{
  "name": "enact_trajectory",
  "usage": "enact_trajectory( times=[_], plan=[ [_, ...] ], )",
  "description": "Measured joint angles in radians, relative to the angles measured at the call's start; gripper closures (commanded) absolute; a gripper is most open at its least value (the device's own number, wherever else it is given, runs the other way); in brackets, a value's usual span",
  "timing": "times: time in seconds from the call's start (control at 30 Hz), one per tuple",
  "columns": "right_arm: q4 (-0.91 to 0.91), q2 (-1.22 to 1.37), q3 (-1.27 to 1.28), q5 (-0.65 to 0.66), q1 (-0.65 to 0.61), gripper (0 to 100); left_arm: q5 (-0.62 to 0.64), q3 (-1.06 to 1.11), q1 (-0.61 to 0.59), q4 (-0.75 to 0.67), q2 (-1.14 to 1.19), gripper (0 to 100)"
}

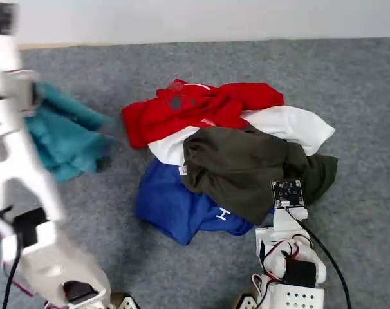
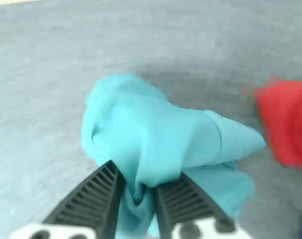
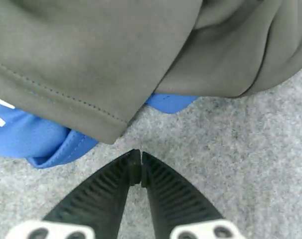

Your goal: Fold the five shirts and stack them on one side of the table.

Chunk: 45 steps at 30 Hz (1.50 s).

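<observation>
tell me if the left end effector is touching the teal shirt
Touching. The left wrist view shows the teal shirt bunched and pinched between the two fingers of the left end effector, with cloth pressed against their ribbed inner faces.

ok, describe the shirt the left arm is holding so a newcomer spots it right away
Start at the grey table and find the heap of shirts in its middle. Off to the left arm's side, apart from that heap, a bunched teal shirt is pinched in the left gripper. Its colour sets it apart: the heap is red, white, dark green and blue.
</observation>
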Motion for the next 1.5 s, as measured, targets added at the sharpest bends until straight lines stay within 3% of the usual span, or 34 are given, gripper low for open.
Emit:
enact_trajectory(
  times=[0.13, 0.33, 0.63, 0.8, 1.0, 1.2, 1.37, 1.5],
  plan=[
    [0.000, 0.000, 0.000, 0.000, 0.000, 98.8, -0.017, 0.000, -0.107, 0.000, -0.034, 98],
    [0.000, 0.000, 0.000, 0.000, 0.000, 98.8, -0.175, 0.032, -0.163, 0.064, -0.034, 76],
    [0.000, 0.000, 0.000, 0.000, 0.000, 98.8, -0.262, 0.037, -0.147, 0.086, -0.117, 73],
    [0.000, 0.000, 0.000, 0.000, 0.000, 98.8, -0.259, 0.114, 0.014, 0.086, -0.173, 74],
    [0.000, 0.000, 0.000, 0.000, 0.000, 98.8, -0.086, 0.282, 0.381, 0.084, -0.181, 74],
    [0.000, 0.000, 0.000, 0.000, 0.000, 98.8, 0.054, 0.354, 0.701, -0.101, -0.086, 73],
    [0.000, 0.000, 0.000, 0.000, 0.000, 98.8, 0.080, 0.358, 0.839, -0.258, 0.034, 73],
    [0.000, 0.000, 0.000, 0.000, 0.000, 98.8, 0.084, 0.358, 0.875, -0.367, 0.163, 73]
  ],
)
